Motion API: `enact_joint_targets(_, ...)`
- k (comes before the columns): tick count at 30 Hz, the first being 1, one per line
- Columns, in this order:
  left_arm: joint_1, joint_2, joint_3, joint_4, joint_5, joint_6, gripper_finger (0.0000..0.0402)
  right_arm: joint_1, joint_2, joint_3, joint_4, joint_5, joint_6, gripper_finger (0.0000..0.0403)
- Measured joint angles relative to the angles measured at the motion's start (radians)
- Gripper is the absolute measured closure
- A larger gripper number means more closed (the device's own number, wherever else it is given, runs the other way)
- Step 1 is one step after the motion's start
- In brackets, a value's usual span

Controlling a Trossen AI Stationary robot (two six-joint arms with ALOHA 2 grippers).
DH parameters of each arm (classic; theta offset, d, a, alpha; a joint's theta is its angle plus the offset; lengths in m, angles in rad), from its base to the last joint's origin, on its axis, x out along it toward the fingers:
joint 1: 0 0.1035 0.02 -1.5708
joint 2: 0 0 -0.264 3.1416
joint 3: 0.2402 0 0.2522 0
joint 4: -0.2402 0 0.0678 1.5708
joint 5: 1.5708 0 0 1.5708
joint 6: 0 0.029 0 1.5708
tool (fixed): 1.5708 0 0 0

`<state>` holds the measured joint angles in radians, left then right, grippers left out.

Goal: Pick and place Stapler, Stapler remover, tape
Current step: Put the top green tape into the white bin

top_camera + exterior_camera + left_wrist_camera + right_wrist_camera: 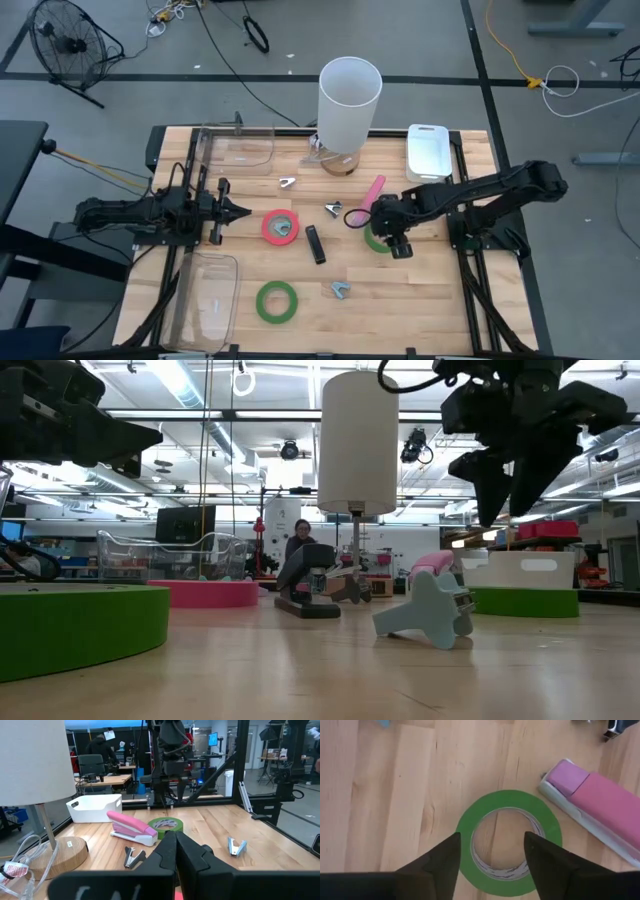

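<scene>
right tool (491, 851) apart above green tape (509, 841), wrist cam showed the gap | pink stapler (600, 812) beside | left tool (175, 851) together, parked

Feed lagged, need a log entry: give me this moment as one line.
right gripper: open, above green tape beside pink stapler | left gripper: shut, empty, by red tape | tape flat on table

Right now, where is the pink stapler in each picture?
High view: the pink stapler lies right of centre, beside the right gripper.
Low view: right of centre, behind a pale staple remover.
Left wrist view: mid-frame, in front of a green tape ring.
Right wrist view: at the right edge.
Shared landmark: that green tape ring beside it.
</scene>
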<state>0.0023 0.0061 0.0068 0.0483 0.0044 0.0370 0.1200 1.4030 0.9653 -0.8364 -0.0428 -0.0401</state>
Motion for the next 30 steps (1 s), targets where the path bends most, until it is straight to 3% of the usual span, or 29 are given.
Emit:
enact_joint_targets(12,0.000,0.000,0.000,0.000,0.000,0.000,0.0399,0.000,0.084,0.000,0.035,0.000,0.222,0.0129)
enact_joint_targets(30,0.000,0.000,0.000,0.000,0.000,0.000,0.0399,0.003,0.226,0.000,0.134,0.001,0.517,0.0128)
